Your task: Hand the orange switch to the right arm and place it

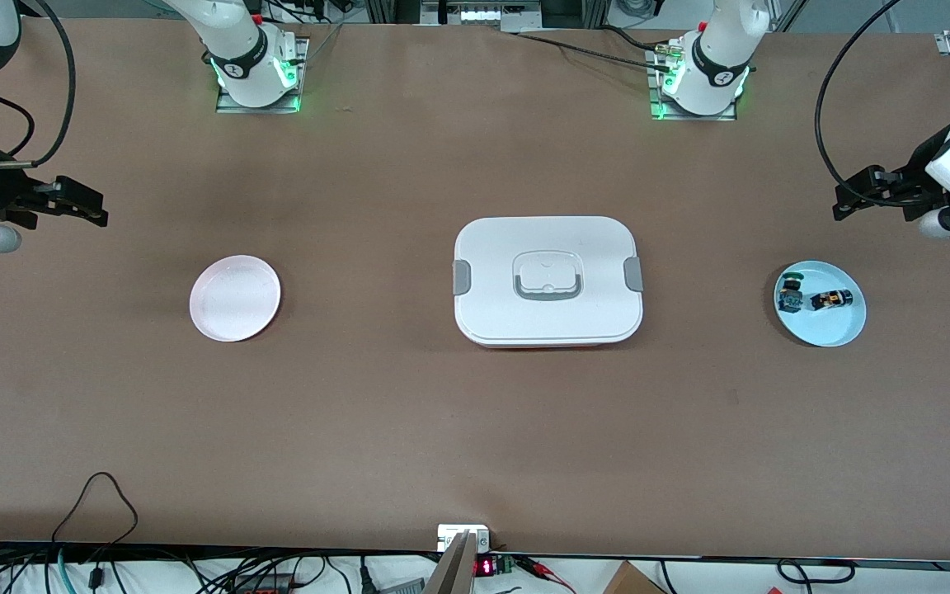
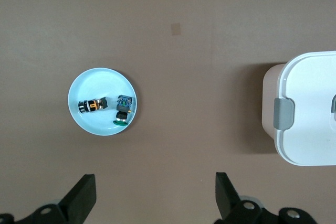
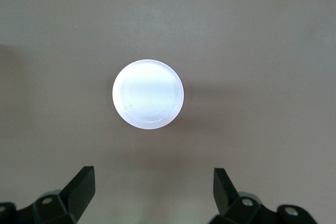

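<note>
Right gripper point(image 1: 83, 205) hangs in the air above bare table at the right arm's end, its fingers point(image 3: 79, 184) spread wide with nothing between them; this arm waits. The pink plate point(image 1: 235, 298) lies flat on the table toward the same end, nothing on it, and the right wrist view shows it ahead of the spread fingers and well apart from them. At mid-table sits the white lidded box point(image 1: 547, 280), lid on, a grey clasp at each short end and a recessed grey handle in the top; one clasped end of it also appears in the left wrist view point(image 2: 307, 107). Toward the left arm's end lies the light blue plate point(image 1: 842, 328), carrying two small parts close together. The orange switch point(image 1: 830, 299) lies on its side on that plate, toward the table's end, dark body with an orange band point(image 2: 92, 105). Just beside it, toward the box, lies the green-capped component point(image 1: 791, 294), also tipped over point(image 2: 123, 110). The two do not touch. Left gripper point(image 1: 864, 196) hangs in the air above bare table near the blue plate, fingers point(image 2: 83, 194) spread apart and holding nothing.
</note>
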Action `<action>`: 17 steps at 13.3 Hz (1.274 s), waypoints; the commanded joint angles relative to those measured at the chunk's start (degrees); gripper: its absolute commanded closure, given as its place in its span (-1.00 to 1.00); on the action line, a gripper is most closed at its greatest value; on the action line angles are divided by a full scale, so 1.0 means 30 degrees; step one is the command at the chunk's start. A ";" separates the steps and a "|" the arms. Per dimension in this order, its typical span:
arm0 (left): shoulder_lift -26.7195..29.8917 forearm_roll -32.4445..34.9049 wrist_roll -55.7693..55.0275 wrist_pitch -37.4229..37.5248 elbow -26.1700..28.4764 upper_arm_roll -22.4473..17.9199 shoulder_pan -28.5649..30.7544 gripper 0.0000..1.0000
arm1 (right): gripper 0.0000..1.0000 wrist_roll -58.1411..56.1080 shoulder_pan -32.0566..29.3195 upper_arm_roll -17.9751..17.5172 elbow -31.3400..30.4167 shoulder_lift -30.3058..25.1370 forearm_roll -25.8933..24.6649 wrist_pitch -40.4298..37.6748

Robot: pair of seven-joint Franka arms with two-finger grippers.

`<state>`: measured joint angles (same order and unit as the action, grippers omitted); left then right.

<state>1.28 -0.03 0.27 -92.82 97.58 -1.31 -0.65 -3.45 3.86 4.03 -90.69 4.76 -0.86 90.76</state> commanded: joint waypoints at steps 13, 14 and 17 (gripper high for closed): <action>-0.2706 0.1095 -0.0297 0.1584 -0.2259 -0.0003 0.0041 -1.00 | -1.00 0.0008 0.0355 -0.0142 0.0173 -0.0151 -0.0122 -0.0078; -0.3263 0.1095 -0.0209 0.1613 -0.2437 -0.0033 0.0244 -1.00 | -1.00 0.0008 0.0355 -0.0171 0.0173 -0.0151 -0.0122 -0.0049; -0.3822 0.1066 -0.0091 0.2314 -0.2205 -0.0062 0.1533 -1.00 | -1.00 0.0008 0.0326 -0.0084 0.0173 -0.0151 -0.0181 -0.0048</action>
<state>-8.01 2.33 0.06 -88.56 93.16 -1.60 1.84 -3.46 4.82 3.72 -90.60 4.74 -0.98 90.87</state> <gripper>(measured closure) 0.000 0.000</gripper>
